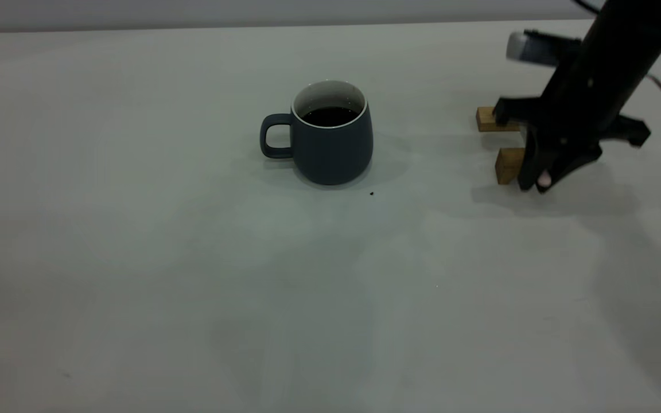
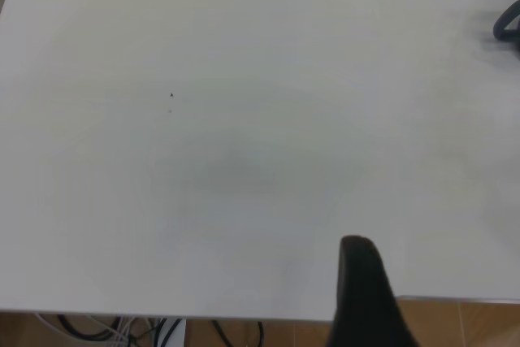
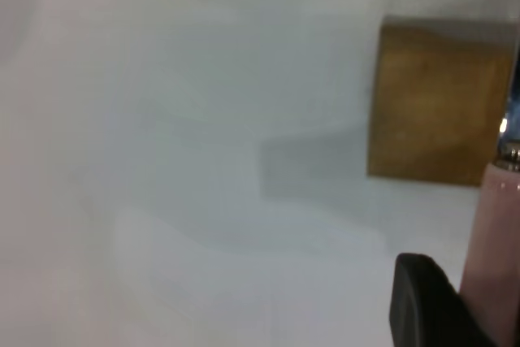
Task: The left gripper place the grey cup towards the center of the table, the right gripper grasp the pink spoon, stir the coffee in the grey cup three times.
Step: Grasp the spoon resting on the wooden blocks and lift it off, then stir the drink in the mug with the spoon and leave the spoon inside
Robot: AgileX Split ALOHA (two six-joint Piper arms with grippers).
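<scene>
**Cup centred, right gripper down at the blocks on the spoon**

Exterior: your cup [image 1: 330,137] stands upright near the middle of the table [image 1: 135,275], handle toward the view's left, coffee [image 1: 330,116] dark and flat inside, well below the white rim. A tiny dark speck [image 1: 372,194] lies on the table just in front of it. Your right gripper [image 1: 540,180] is well off to the right of the cup, tilted down with its tips low at the table. A bit of pink shows between the tips: that's the spoon [image 1: 544,180], and the fingers look closed around it. Two wooden blocks [image 1: 507,165] sit just behind the gripper on its cup side, one nearer the camera, one further back, both partly hidden by the arm. The left arm isn't in this view.

Left wrist: you see mostly bare table. One dark finger [image 2: 366,294] of the left gripper pokes in at the frame edge; the other isn't visible, so I cannot tell if it's apart or together. Nothing held that you can see. The cup handle [image 2: 508,23] just shows at the far edge.

Right wrist: the spoon's pink handle [image 3: 491,241] runs right alongside a dark finger [image 3: 426,302], touching it. A block [image 3: 439,103] lies close beyond, on the table.
</scene>
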